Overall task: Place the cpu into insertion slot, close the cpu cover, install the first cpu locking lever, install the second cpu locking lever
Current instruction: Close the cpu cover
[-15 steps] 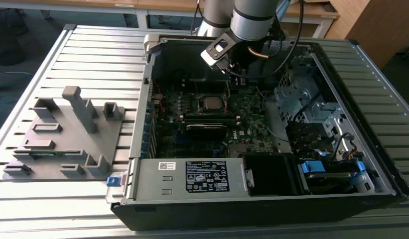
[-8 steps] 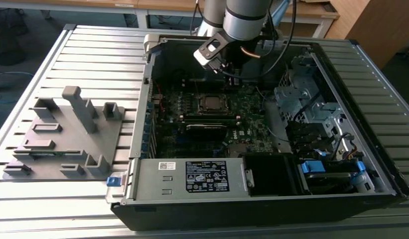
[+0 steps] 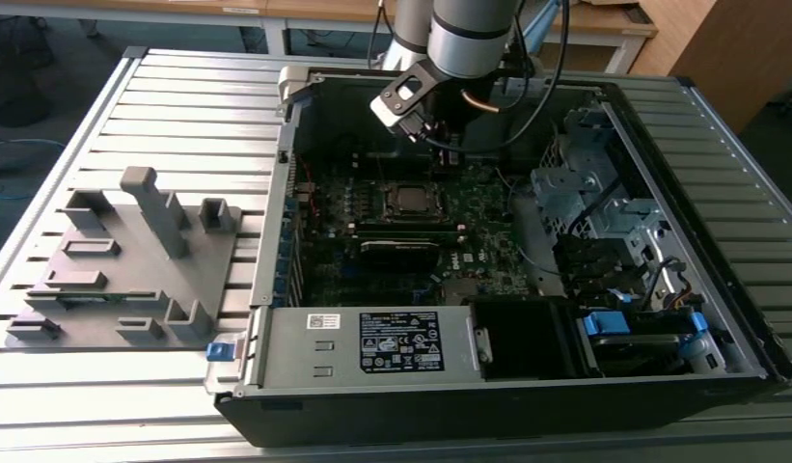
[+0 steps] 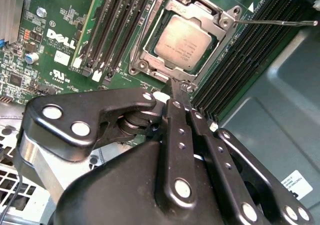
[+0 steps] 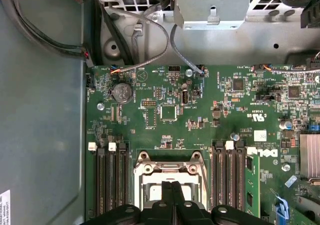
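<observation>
The cpu (image 4: 182,37), a silver-grey square chip, lies flat in the insertion slot (image 4: 137,67) on the green motherboard. The silver cpu cover (image 4: 219,21) is folded down over the chip's edges. A thin metal locking lever (image 4: 275,21) sticks out sideways from one socket corner. My gripper (image 4: 172,85) is shut with nothing between its black fingers, and its tips hover just off the socket's edge. In the first wrist view the gripper (image 5: 172,187) hangs over the socket (image 5: 145,172). In the exterior view the gripper (image 3: 434,135) is above and behind the socket (image 3: 409,198).
The open computer case (image 3: 743,318) rests on a slatted metal table (image 3: 177,87). Black memory slots (image 4: 115,30) flank the socket. Drive cages and cables (image 3: 588,183) fill the exterior view's right. A grey fixture block (image 3: 125,260) stands at the exterior view's left.
</observation>
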